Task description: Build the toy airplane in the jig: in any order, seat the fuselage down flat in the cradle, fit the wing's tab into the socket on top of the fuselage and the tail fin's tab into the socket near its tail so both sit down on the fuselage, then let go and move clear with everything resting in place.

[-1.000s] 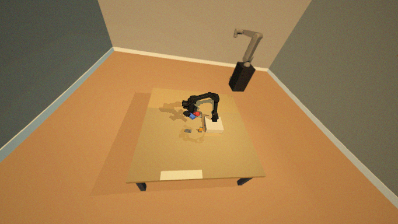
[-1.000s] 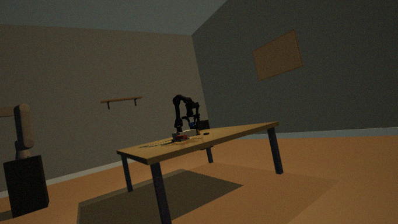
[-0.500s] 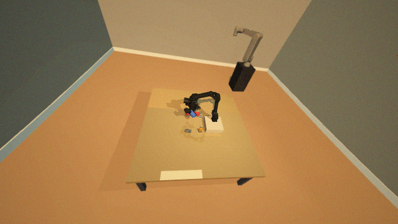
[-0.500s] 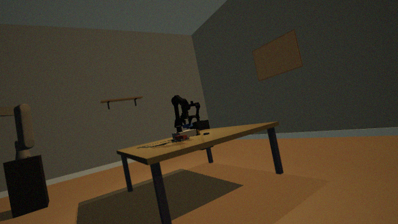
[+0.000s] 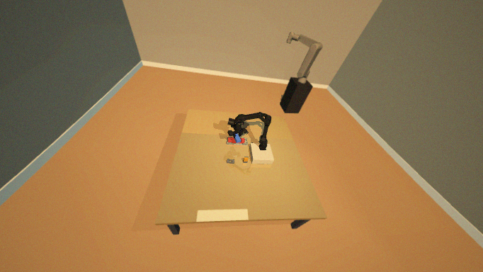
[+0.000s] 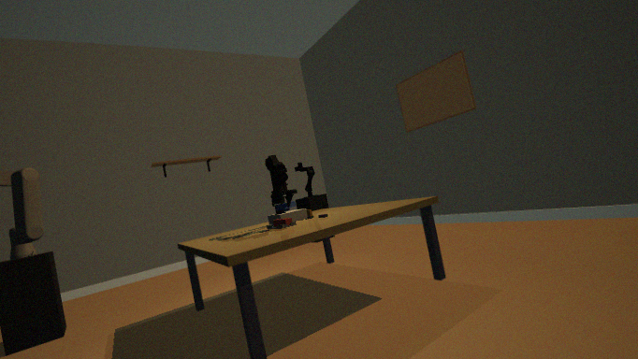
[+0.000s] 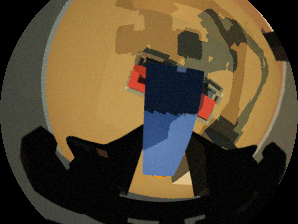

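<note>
My gripper [image 5: 237, 134] [image 6: 281, 205] [image 7: 164, 129] is shut on the blue wing [image 5: 238, 138] [image 7: 169, 119]. It holds the wing flat over the middle of the red fuselage [image 5: 231, 140] [image 6: 282, 222] [image 7: 139, 79]. The fuselage lies in the grey jig [image 5: 227, 143] on the table [image 5: 219, 188]. In the wrist view the wing crosses the fuselage and hides its middle, and I cannot tell whether they touch. The orange tail fin [image 5: 245, 160] lies on the table in front of the jig, beside the white block.
The arm stands on a white block [image 5: 263, 156] [image 6: 290, 215] right of the jig. A small grey piece [image 5: 230, 161] lies left of the tail fin. A pale rectangle [image 5: 222, 214] marks the table's front edge. A second arm on a black base [image 5: 296, 95] stands on the floor.
</note>
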Available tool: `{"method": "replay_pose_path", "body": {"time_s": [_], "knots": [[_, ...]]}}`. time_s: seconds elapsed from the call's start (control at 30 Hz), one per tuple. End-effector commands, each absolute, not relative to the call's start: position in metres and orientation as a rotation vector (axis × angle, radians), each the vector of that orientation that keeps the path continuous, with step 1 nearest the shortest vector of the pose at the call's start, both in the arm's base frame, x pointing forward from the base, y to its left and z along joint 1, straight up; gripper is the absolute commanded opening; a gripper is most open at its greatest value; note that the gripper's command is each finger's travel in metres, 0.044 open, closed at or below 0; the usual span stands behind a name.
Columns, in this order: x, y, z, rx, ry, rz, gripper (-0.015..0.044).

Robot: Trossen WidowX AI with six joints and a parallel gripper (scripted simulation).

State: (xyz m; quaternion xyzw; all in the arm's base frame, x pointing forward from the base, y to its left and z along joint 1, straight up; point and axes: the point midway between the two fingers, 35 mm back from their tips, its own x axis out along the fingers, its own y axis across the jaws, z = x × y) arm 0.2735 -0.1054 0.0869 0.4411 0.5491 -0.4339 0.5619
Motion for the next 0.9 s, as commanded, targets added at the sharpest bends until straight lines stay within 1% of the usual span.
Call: {"method": "replay_pose_path", "body": {"time_s": [0.0, 0.53, 0.77, 0.8, 0.87], "knots": [[0.265, -0.115, 0.086, 1.082, 1.258, -1.072, 0.0], [0.232, -0.143, 0.076, 1.259, 1.149, -1.25, 0.0], [0.232, -0.143, 0.076, 1.259, 1.149, -1.25, 0.0184], [0.232, -0.143, 0.076, 1.259, 1.149, -1.25, 0.0195], [0.232, -0.143, 0.076, 1.259, 1.149, -1.25, 0.0195]]}}
